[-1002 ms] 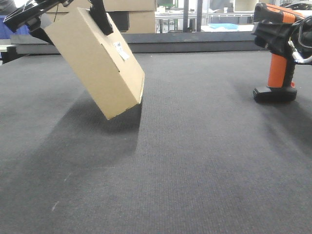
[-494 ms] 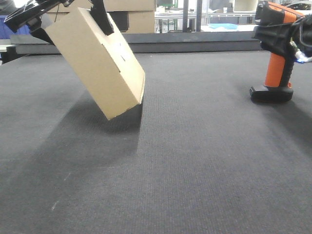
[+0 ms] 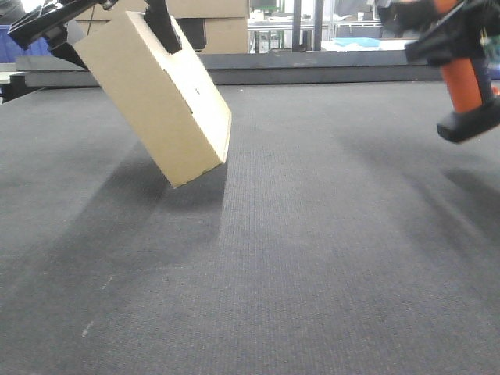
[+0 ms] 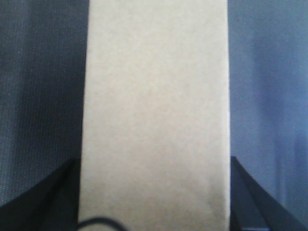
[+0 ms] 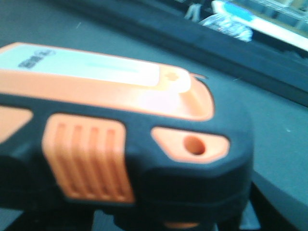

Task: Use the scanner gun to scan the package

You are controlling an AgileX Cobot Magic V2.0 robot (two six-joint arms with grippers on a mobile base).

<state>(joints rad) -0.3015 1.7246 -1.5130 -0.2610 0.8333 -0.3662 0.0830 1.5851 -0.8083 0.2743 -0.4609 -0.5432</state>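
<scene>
In the front view the package [image 3: 156, 101], a plain brown box, hangs tilted above the dark mat at upper left. My left gripper [image 3: 101, 27] is shut on its upper end, one black finger [image 3: 162, 23] lying over its lit side. In the left wrist view the package [image 4: 154, 110] fills the middle between the dark fingers [image 4: 53, 197] of my left gripper [image 4: 154, 192]. At upper right the scanner gun [image 3: 467, 86] is off the table and tilted, its black base [image 3: 471, 123] in the air, held by my right gripper [image 3: 461, 35]. Its black and orange head [image 5: 120, 144] fills the right wrist view.
Larger brown boxes [image 3: 226, 33], one with a dark panel [image 3: 191, 31], stand behind the table. A raised dark ledge [image 3: 312, 72] runs along the far edge of the mat [image 3: 297, 258]. Shelving and a blue object [image 3: 355, 43] lie beyond.
The scanner gun has come up off the mat, tilted, and moved up and to the right in my right gripper. The package has barely shifted.
</scene>
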